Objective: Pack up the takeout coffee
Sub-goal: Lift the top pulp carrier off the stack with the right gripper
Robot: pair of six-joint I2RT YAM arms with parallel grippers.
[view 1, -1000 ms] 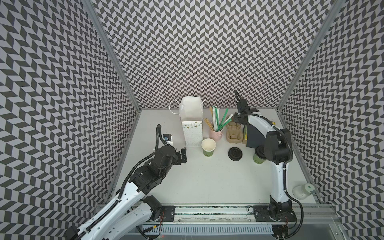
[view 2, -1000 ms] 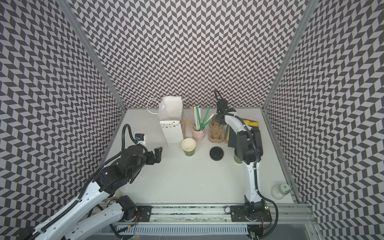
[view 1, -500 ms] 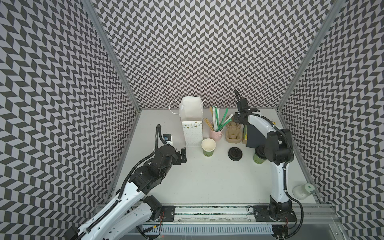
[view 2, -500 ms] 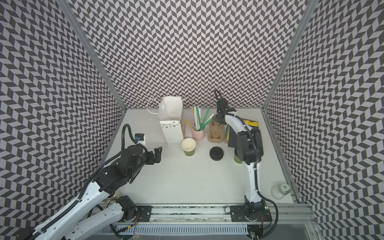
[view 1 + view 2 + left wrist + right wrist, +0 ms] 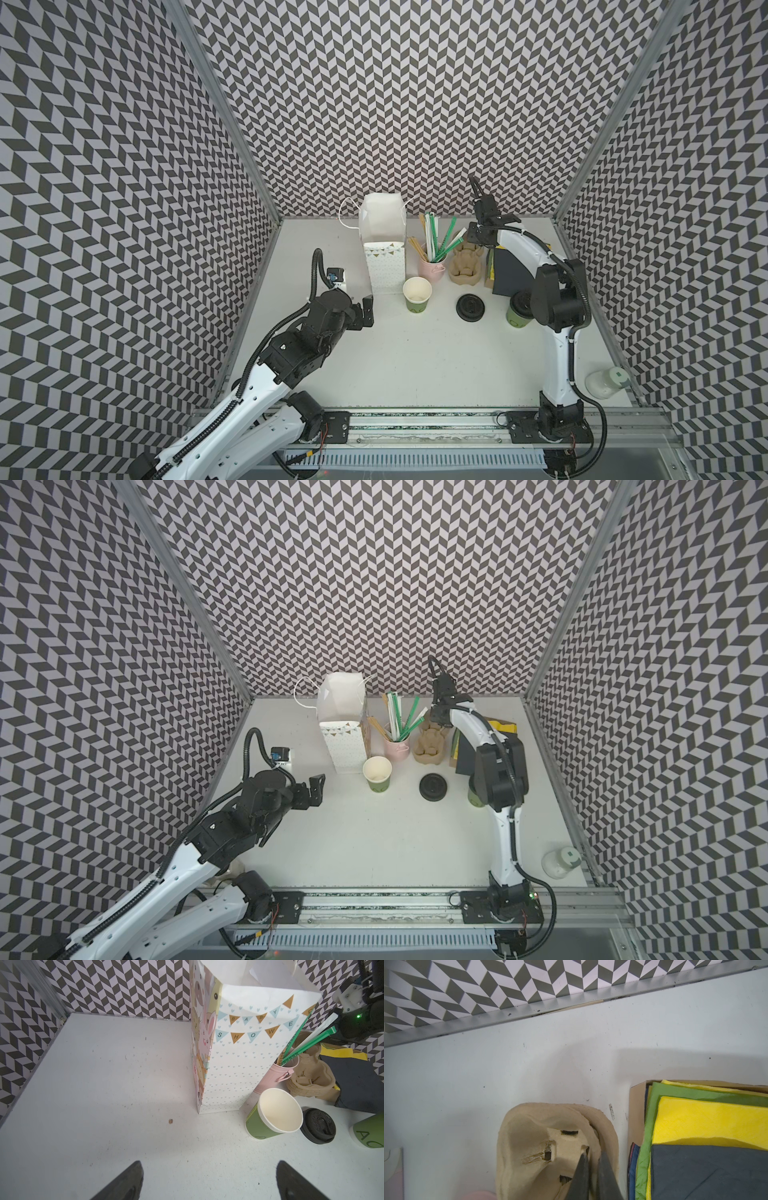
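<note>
Right gripper (image 5: 591, 1176) is pinching the pulp cup carrier (image 5: 556, 1147) wall with nearly closed jaws, probably to pull it out for the takeout coffee (image 5: 518, 312) (sitting half-hidden behind that arm, lid (image 5: 470, 307) already on it). Left gripper (image 5: 207, 1182) is hovering wide open, holding nothing.

Both arms have glossy white link shells joined by bulky black joint housings, and each stands on a black base plate bolted to a grey aluminium rail. Black ribbed cable conduit runs along the left arm (image 5: 266, 382) and a smooth black cable loops from the right arm (image 5: 559, 357). Each wrist carries a small white camera block, and the tapered fingers (image 5: 126, 1183) are matte black.
</note>
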